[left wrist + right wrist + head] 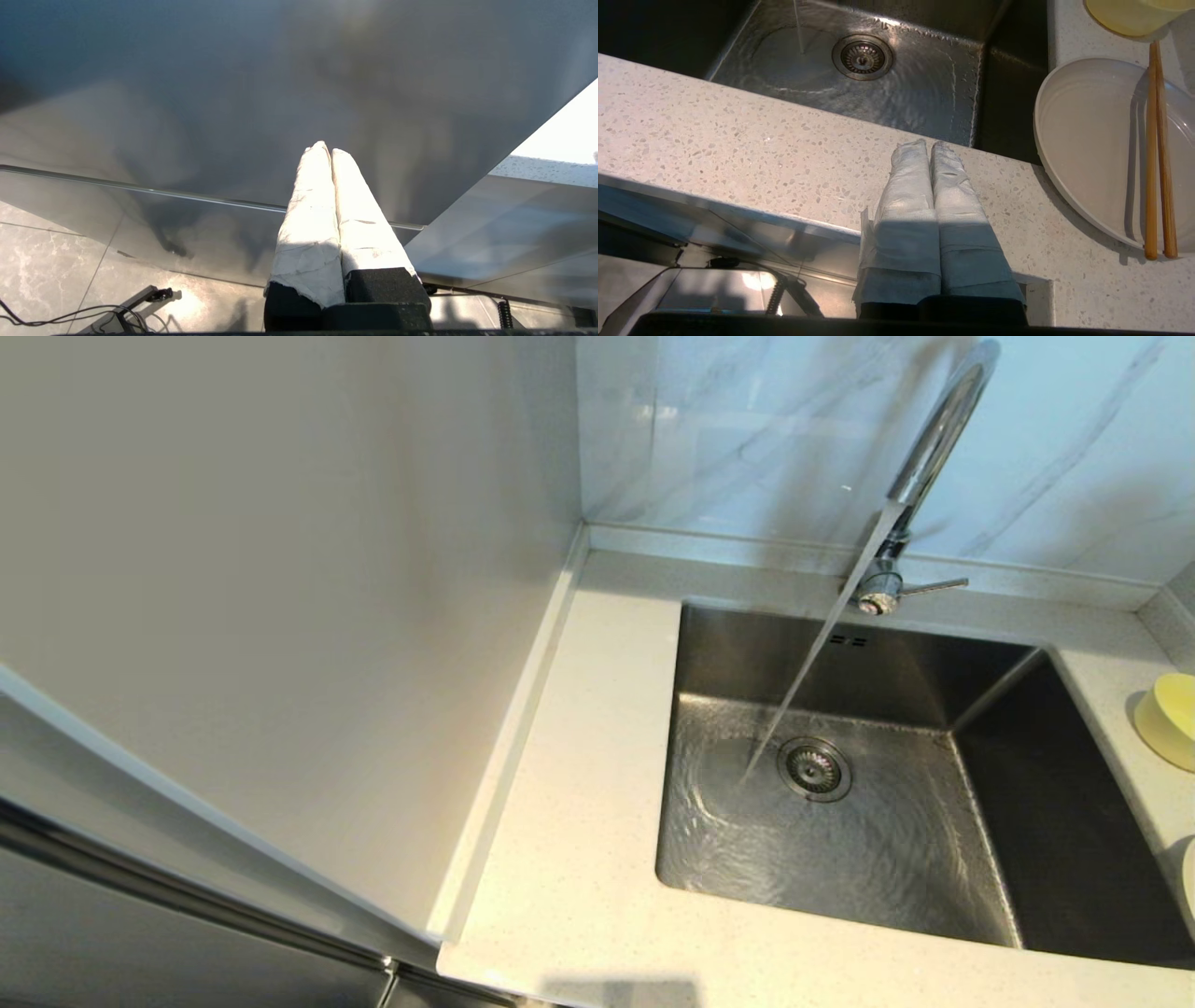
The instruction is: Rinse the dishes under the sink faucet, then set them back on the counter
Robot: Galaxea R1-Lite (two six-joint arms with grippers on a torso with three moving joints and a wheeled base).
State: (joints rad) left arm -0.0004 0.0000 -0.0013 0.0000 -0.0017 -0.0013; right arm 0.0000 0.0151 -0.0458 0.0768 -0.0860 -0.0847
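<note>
- Here we have water already running from the faucet (938, 434) into the sink (747, 653), landing just beside the round strainer drain (814, 768); we judge no dish has been rinsed yet.
- Our right gripper (928, 145) hangs at the near edge of the counter (738, 140), its cloth-wrapped fingers pressed together and holding nothing.
- The plate (1092, 140) lies toward the right of the right wrist frame, beside the sink, so the right arm is the nearer one.
- Two chopsticks (1157, 154) rest across the plate, their long axis running from the frame's top to its bottom, roughly in line with the fingers.
- The bowl (1169, 719) sits at the head view's right edge, beyond the plate.
- Our left gripper (329, 151) is closed and empty, facing a smooth grey panel, well away from the dishes.
- Brushed steel, speckled stone, glossy plate, thin wood.
</note>
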